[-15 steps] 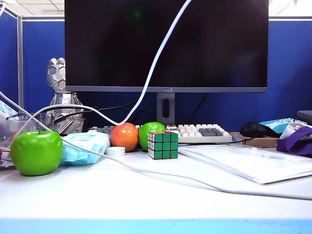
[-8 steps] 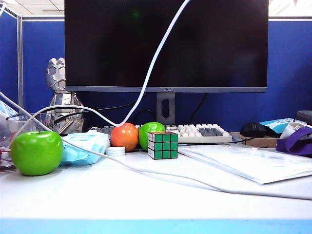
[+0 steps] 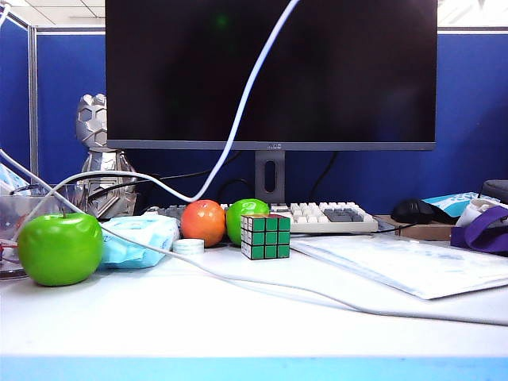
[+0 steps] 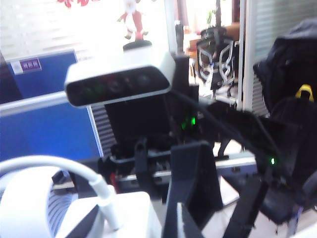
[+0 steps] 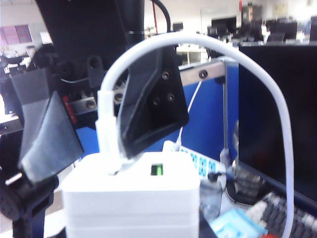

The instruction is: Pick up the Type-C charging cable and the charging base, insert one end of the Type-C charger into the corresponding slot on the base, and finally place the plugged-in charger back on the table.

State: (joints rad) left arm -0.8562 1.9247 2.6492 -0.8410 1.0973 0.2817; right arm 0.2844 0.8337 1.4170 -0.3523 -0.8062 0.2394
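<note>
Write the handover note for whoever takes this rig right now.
Left gripper: open, its fingers on either side of the plug.
Right gripper: fingers out of sight; it seems to be holding the charging base in the air.
Type-C charging cable: plug seated in the base's top.
Done: pickup and insertion.
Left: set the plugged-in base on the table and release it.

Against the dark monitor, the hanging stretch of the Type-C charging cable has swung slightly leftward; its upper end now leaves the exterior view nearer the monitor's middle.
</note>
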